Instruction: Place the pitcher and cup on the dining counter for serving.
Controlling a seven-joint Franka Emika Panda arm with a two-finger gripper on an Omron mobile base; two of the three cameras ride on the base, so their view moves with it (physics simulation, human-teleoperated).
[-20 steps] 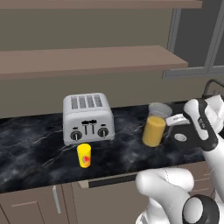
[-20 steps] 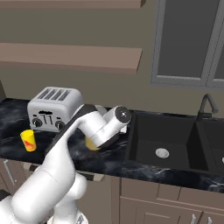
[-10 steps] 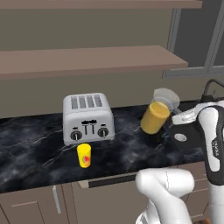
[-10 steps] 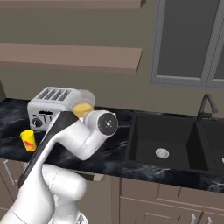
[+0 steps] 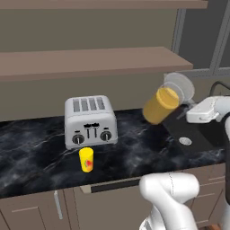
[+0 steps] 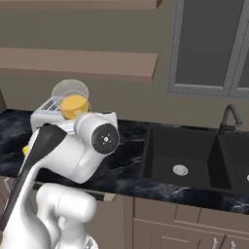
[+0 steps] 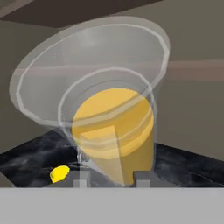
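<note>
Tool (image 7: 108, 178) grips the pitcher (image 5: 162, 102), which I see from the left tilted in open air above the bench (image 5: 36, 152), near its sink-side edge; cup (image 5: 86, 159) stands before the toaster (image 5: 90, 120), free bench around it. From the right, pitcher hangs over the toaster. Hand view: fingertips (image 7: 81, 178) flank its handle

Flat, even rendered light with no clear source; soft faint shadows under the shelf (image 5: 90, 63). Coarse, slightly blurry pictures, no glare, no edge distortion.
</note>
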